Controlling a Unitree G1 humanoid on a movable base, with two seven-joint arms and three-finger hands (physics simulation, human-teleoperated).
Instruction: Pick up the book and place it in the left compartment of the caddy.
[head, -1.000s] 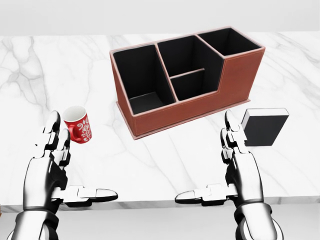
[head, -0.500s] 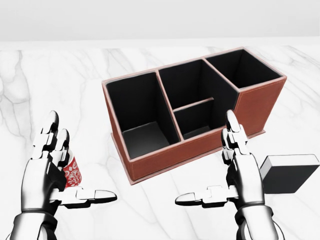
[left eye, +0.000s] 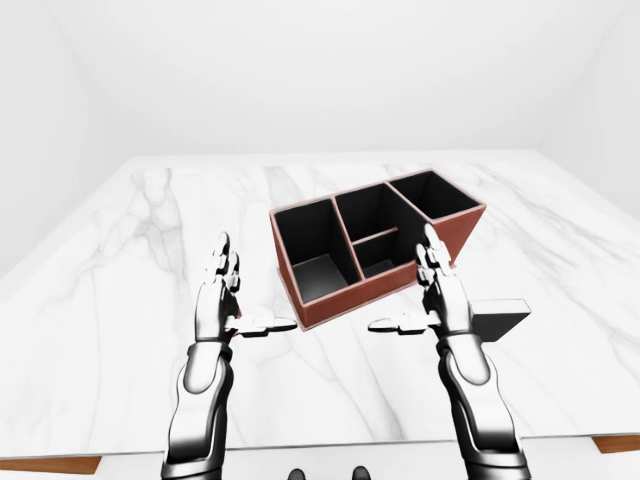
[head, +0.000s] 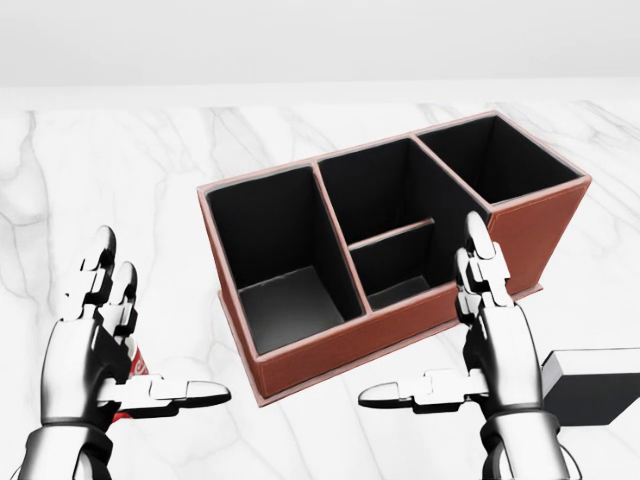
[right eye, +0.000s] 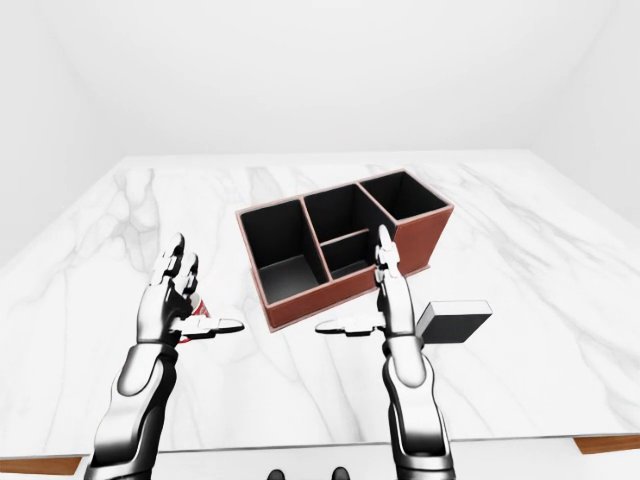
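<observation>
Book (right eye: 455, 321) upright beside right hand (head: 480, 345) (fingers spread); caddy (head: 390, 240) empty; left hand (head: 105, 350) spread, empty

Caddy (head: 330, 350) between both open hands

We are holding both arms raised side by side, the left hand (head: 95, 350) and the right hand (head: 492, 345) each spreading open with two fingers pointing up and thumbs reaching inward toward each other, gripping nothing at all.
</observation>
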